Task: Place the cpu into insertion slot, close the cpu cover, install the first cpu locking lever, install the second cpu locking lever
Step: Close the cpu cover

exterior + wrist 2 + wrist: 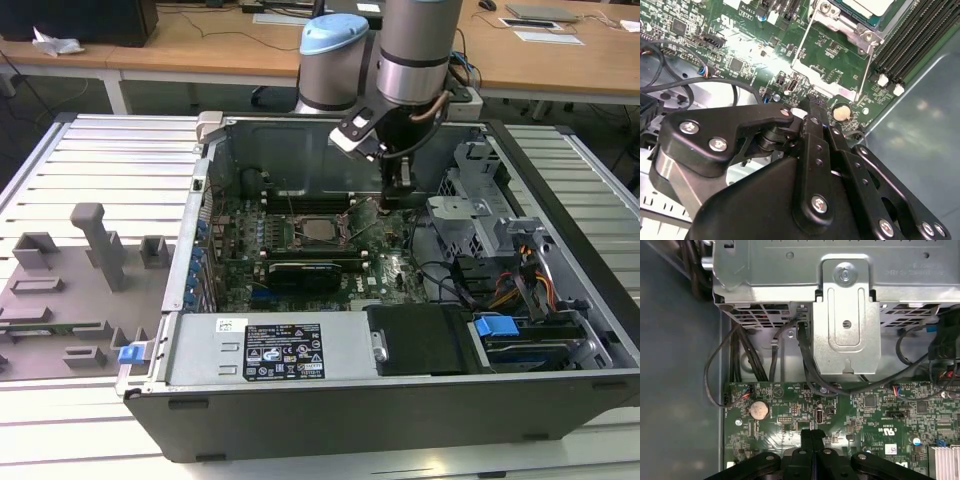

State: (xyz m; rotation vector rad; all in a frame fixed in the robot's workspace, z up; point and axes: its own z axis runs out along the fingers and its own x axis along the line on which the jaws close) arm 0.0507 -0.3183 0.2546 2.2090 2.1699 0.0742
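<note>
cpu point(320, 231) sat in insertion slot point(860, 30) | cpu cover point(825, 82) stood tilted open, judged not yet closed, 2 lockings left | my fingers point(806, 442) were together, gripping nothing visible, just beside its edge

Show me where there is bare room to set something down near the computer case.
Bare: the slatted table beyond the grey fixture, on the exterior view's left of the computer case, and the strip in front of that fixture. Crowded: inside the case, around the cpu, tool and cables.
</note>
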